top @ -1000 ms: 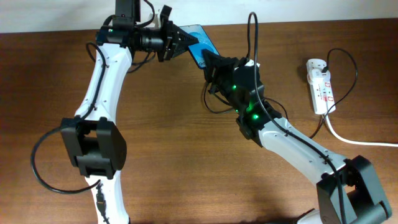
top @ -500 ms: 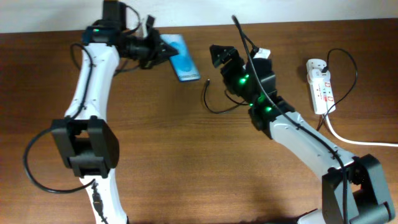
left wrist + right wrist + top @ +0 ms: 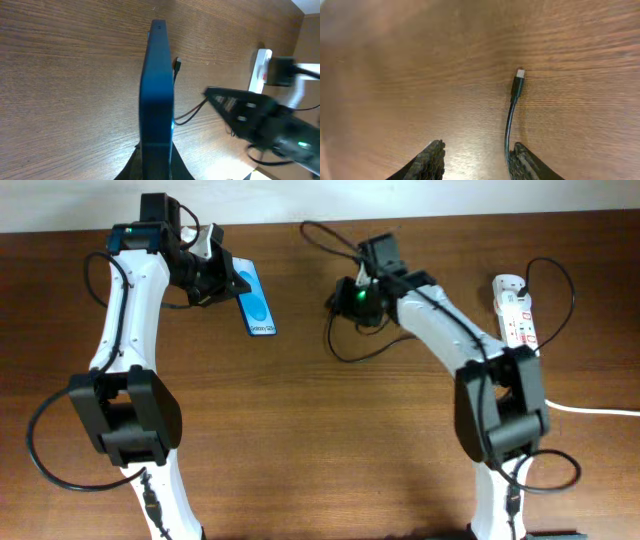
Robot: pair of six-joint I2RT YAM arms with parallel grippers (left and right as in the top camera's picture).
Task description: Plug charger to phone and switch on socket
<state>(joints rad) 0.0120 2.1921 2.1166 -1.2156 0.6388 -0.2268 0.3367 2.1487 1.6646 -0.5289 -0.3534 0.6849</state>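
Note:
My left gripper (image 3: 218, 277) is shut on the phone (image 3: 258, 303), a blue-screened slab held off the table at the back left. In the left wrist view the phone (image 3: 156, 80) is seen edge-on, standing up between the fingers (image 3: 156, 152). The charger's plug tip (image 3: 519, 81) lies on the wood, its thin black cable running down just inside my right finger. My right gripper (image 3: 477, 161) is open above it, holding nothing. From overhead the right gripper (image 3: 346, 297) hovers by the plug tip (image 3: 330, 305). The white socket (image 3: 515, 315) lies at the far right.
The charger cable loops on the table (image 3: 350, 356) in front of the right gripper. The socket's thick white cord (image 3: 575, 408) runs off the right edge. The left wrist view also shows the plug tip (image 3: 176, 63), the socket (image 3: 261, 70) and the right arm (image 3: 250, 117).
My left gripper has carried the phone left, away from the right gripper. My right arm has come down towards the table and now sits over the plug tip.

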